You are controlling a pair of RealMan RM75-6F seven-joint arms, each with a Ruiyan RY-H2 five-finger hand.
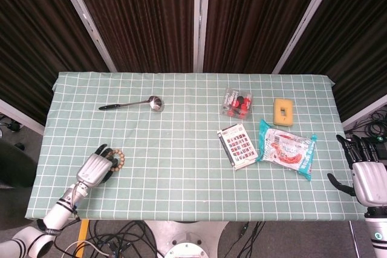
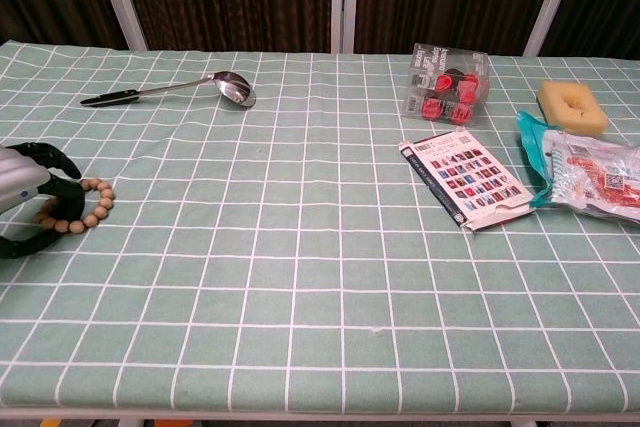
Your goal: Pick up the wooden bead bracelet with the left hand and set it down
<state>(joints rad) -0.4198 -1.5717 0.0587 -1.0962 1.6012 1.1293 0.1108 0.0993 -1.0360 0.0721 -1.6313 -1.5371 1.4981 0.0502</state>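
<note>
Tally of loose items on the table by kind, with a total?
Wooden bead bracelet: 1
Spoon: 1
Clear box of red pieces: 1
Yellow sponge: 1
Card pack: 1
Snack bag: 1
Total: 6

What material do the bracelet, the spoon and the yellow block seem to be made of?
Bracelet: round tan beads with a matt look, probably wood. Spoon: shiny grey bowl with highlights, likely metal; the dark handle may be plastic. Yellow block: dull, soft-edged with a hollow in the middle, apparently sponge or foam.
</note>
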